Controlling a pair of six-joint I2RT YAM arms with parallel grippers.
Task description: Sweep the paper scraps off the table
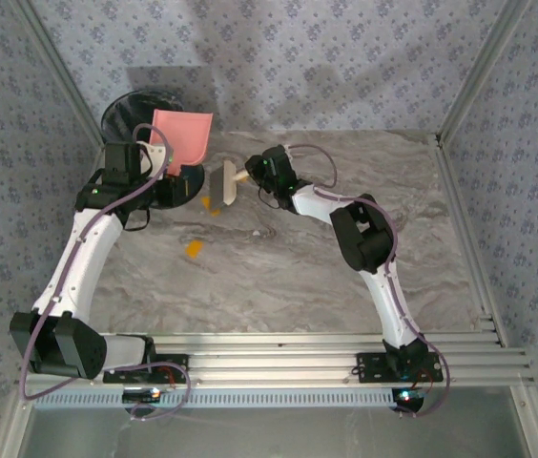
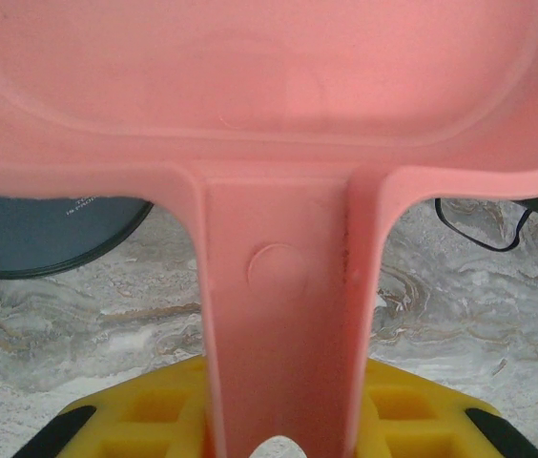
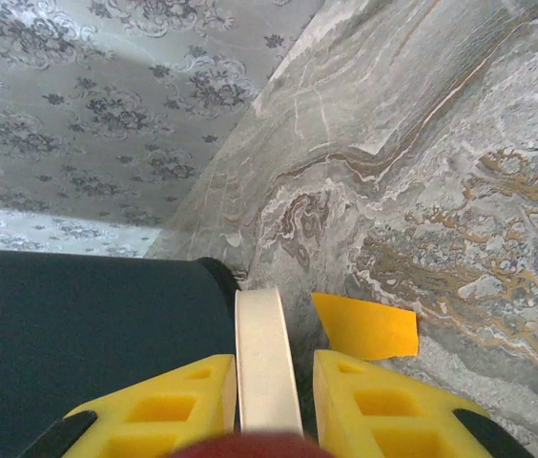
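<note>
Orange paper scraps lie on the marble table point(image 1: 345, 258), out in front and by the brush. My right gripper point(image 1: 253, 172) is shut on the handle of a small cream-backed brush point(image 1: 226, 181), whose head stands on the table. In the right wrist view the brush back point(image 3: 261, 353) sits between the yellow fingers point(image 3: 369, 401), with an orange scrap point(image 3: 366, 326) just right of it. My left gripper point(image 1: 161, 162) is shut on the handle point(image 2: 279, 315) of the pink dustpan point(image 1: 183, 134), held up at the back left.
A black round bin point(image 1: 135, 113) sits behind and under the dustpan at the back left corner, also visible as a dark disc point(image 2: 40, 234) in the left wrist view. Floral walls and aluminium frame posts close in the table. Its right half lies bare.
</note>
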